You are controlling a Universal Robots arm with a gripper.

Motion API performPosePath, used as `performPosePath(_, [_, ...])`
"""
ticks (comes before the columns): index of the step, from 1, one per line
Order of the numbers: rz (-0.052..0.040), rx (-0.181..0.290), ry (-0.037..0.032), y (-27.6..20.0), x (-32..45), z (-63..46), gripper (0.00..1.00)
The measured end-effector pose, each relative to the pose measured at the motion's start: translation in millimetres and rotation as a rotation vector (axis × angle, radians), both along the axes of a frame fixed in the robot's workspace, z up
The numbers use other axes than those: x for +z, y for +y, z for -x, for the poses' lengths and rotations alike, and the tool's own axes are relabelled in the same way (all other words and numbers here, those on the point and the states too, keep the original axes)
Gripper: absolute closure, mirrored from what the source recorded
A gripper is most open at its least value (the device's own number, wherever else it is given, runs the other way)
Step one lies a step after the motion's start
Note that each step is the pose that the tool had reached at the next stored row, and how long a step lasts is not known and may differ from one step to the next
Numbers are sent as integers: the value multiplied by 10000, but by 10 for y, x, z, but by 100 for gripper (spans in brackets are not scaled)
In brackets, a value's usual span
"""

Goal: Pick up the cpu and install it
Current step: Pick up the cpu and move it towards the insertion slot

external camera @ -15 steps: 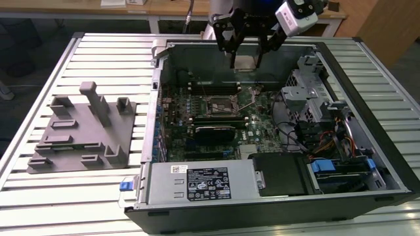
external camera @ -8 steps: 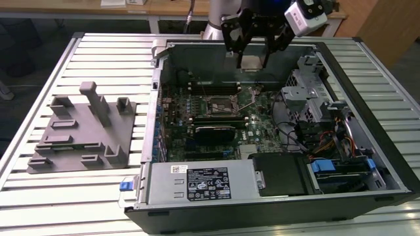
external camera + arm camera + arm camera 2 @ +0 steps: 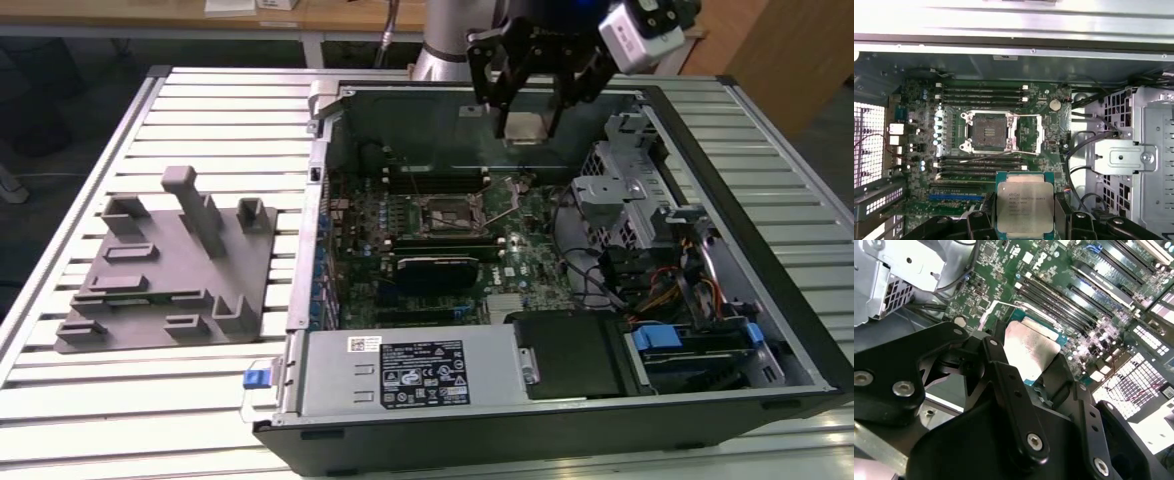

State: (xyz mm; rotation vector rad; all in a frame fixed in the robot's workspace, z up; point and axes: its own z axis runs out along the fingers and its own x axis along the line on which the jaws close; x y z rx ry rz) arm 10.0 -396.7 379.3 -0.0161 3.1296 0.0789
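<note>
We are holding the cpu (image 3: pixel 1025 207) in the gripper (image 3: pixel 1024 223), its jaws closed on two opposite edges of the chip, hovering above the motherboard (image 3: pixel 527 255). Beyond, the socket (image 3: pixel 989 132) is lying open and empty, so pickup is done while seating inside the computer case (image 3: pixel 400 100) is not yet done.

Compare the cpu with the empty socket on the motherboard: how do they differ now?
The cpu hangs in the end effector, above the board; the socket sits fixed on the motherboard. The cpu shows a pale silvery metal top; the socket shows a dark recess inside a metal frame. Both are roughly square, and their edges run parallel in the first wrist view.
</note>
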Motion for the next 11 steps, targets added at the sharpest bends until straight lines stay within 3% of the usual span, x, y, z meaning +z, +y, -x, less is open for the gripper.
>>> performPosePath(5, [-1, 2, 0, 96, -11, 22, 46])
performPosePath(11, [-3, 1, -1, 120, -59, 78, 46])
